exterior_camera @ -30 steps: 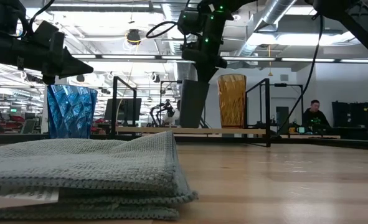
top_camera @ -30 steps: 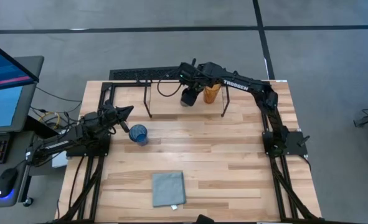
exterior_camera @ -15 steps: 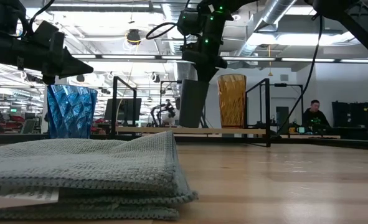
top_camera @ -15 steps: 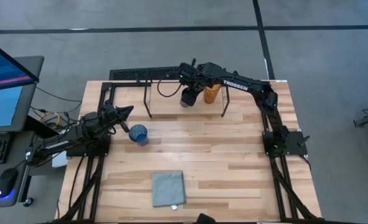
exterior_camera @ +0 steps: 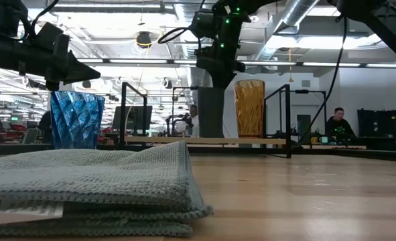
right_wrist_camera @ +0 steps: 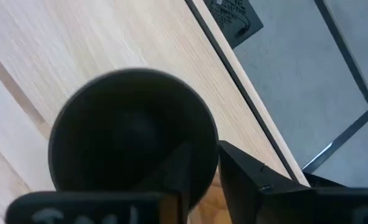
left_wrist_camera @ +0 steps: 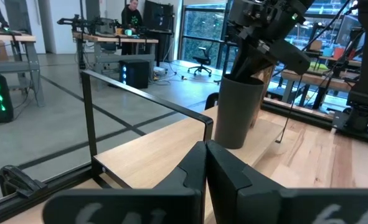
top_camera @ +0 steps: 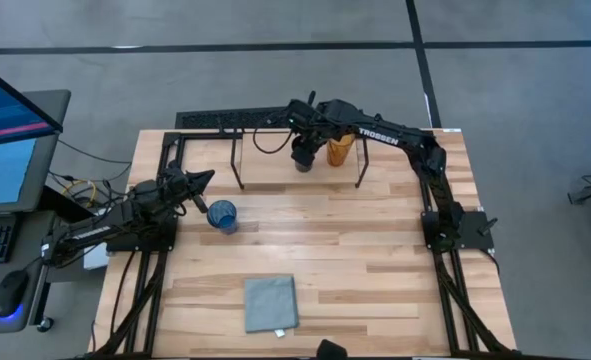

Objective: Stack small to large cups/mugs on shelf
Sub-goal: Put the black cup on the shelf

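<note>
The black cup [top_camera: 303, 157] is upright on the wooden shelf [exterior_camera: 157, 140], next to the amber cup [top_camera: 340, 150], which stands on the shelf by its base. My right gripper [right_wrist_camera: 216, 163] is shut on the black cup from above. The cup also shows in the low view [exterior_camera: 212, 112] and in the left wrist view [left_wrist_camera: 238, 112]. The blue cup [top_camera: 222, 215] stands on the table in front of the shelf. My left gripper [top_camera: 203, 180] is shut and empty, just to the left of the blue cup and above it. My right gripper holds the black cup by its rim [right_wrist_camera: 210, 144], on the side toward the amber cup. One finger [right_wrist_camera: 179, 167] is inside the cup and one [right_wrist_camera: 249, 177] outside. The fingers point down from above. The cup is upright with its base [left_wrist_camera: 232, 144] at the shelf board.
A folded grey-blue cloth [top_camera: 271, 303] lies near the table's front edge. The shelf's black legs [top_camera: 239, 165] stand at the back of the table. A black frame rail [top_camera: 167, 160] runs along the table's left side. People sit at desks in the room beyond.
My right gripper has shifted a little toward the far edge with the black cup. The cup was slightly tipped and now is upright by the amber cup.
</note>
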`<state>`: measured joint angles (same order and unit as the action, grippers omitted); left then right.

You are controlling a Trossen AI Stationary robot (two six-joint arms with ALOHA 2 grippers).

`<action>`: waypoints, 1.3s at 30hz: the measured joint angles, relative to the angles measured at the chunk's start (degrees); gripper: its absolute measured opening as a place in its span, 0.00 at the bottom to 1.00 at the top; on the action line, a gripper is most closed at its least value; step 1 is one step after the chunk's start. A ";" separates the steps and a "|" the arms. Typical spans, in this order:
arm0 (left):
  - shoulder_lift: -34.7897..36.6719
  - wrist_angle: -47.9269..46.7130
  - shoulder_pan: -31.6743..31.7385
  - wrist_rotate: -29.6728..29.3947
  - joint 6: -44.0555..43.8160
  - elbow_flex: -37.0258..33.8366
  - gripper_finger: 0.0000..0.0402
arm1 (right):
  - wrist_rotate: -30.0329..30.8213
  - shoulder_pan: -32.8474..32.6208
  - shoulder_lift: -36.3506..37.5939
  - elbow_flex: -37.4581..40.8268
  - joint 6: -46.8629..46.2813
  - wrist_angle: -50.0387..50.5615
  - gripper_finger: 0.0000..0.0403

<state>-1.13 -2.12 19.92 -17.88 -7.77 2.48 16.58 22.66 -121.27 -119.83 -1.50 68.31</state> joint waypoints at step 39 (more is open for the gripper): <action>0.00 -0.01 0.00 -0.01 0.00 0.00 0.00 | -0.93 2.51 0.07 0.00 0.48 -8.03 0.28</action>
<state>-1.13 -2.13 19.92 -17.89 -7.77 2.48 15.64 25.17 -121.21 -119.83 -1.02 60.28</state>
